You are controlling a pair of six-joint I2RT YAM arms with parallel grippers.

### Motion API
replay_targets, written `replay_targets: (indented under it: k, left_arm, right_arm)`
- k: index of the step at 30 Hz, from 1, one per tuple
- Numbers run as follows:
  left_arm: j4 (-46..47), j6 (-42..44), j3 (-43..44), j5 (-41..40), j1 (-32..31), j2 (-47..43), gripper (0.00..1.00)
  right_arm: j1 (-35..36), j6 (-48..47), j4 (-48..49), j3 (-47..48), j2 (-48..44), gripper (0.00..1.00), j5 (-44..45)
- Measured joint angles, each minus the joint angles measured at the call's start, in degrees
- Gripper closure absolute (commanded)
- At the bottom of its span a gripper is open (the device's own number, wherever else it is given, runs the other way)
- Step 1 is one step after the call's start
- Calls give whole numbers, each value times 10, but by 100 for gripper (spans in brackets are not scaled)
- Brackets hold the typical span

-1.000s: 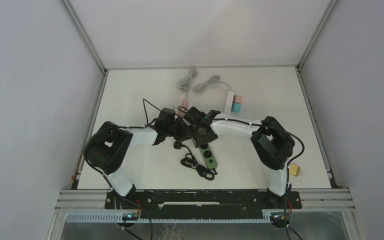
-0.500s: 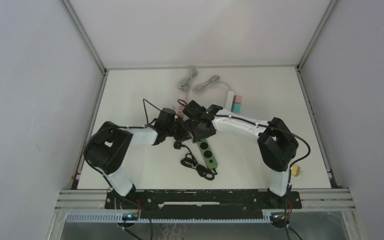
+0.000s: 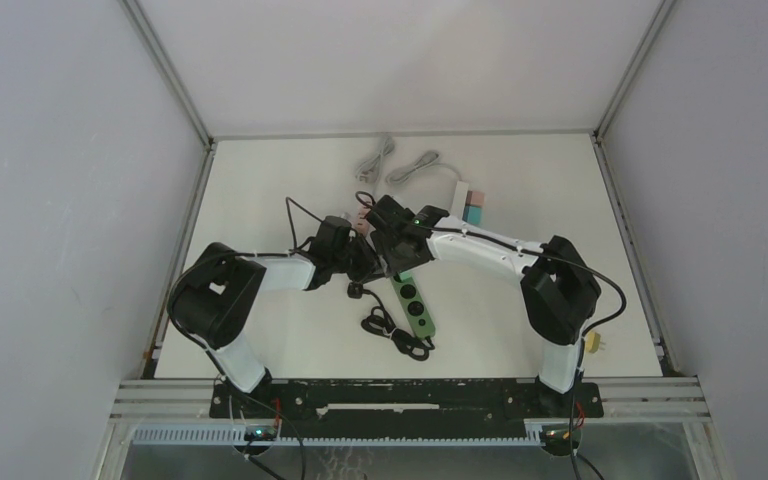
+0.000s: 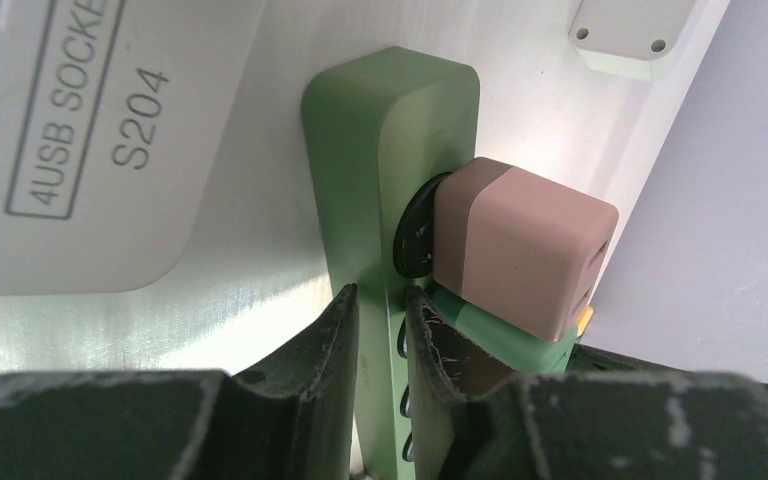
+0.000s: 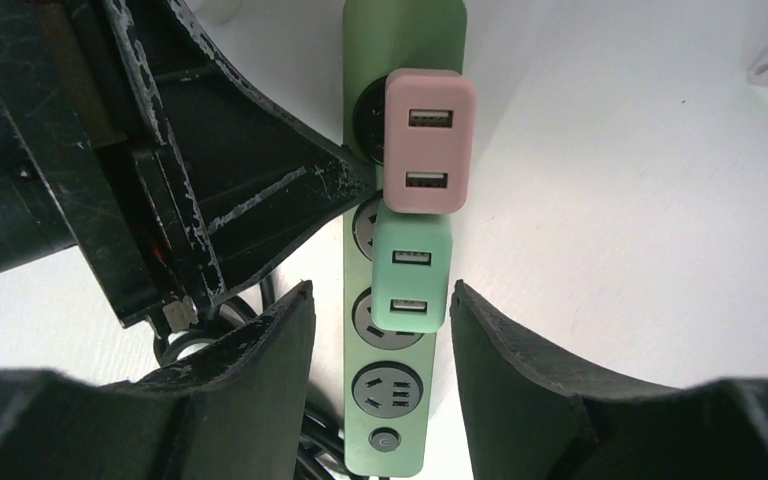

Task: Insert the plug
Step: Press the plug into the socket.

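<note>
A white table [image 3: 260, 190] stands inside a booth with grey walls. From the top camera, a green power strip [image 3: 418, 308] lies near the middle of the table, and its black cord [image 3: 396, 338] is coiled just beside its near end. The left gripper [image 3: 370, 266] and the right gripper [image 3: 398, 260] meet over the far end of this strip and cover it, so the plugs cannot be seen from here. Farther back lie a white power strip [image 3: 460, 200] and two grey cables [image 3: 392, 165], well apart from both grippers.

In the left wrist view, the left gripper's fingers [image 4: 322, 345] are clamped on the long edge of the green strip, one finger on its side wall and the other on its face. Just beyond the fingertips a pink USB charger [image 4: 520, 250] sits in the end socket. A mint USB charger [image 4: 495, 340] stands directly next to it, touching it. A white USB socket block [image 4: 90, 150] lies beside the strip.

In the right wrist view, the mint charger stands on the face of the strip over the second socket, right below the pink one. The right gripper's fingers [image 5: 260, 380] are apart, one on each side of the strip. The lower part of the mint charger lies between their tips. The fingers grip nothing. I cannot tell whether the right-side pad touches the charger's edge. Nearer the camera, two more sockets and a round button show on the strip.
</note>
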Motion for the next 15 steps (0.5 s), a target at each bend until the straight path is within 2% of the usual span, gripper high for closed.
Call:
replay_targets:
  k: [5, 8, 14, 15]
  left_arm:
    - [0, 0, 0, 0, 0, 0, 73]
    - [0, 0, 0, 0, 0, 0, 72]
    - [0, 0, 0, 0, 0, 0, 72]
    - [0, 0, 0, 0, 0, 0, 73]
  right_arm:
    - [-3, 0, 9, 4, 9, 46, 6]
    - [-6, -1, 9, 4, 15, 54, 9]
    - [-12, -7, 9, 4, 23, 98, 16]
    - [-13, -8, 9, 3, 23, 100, 16]
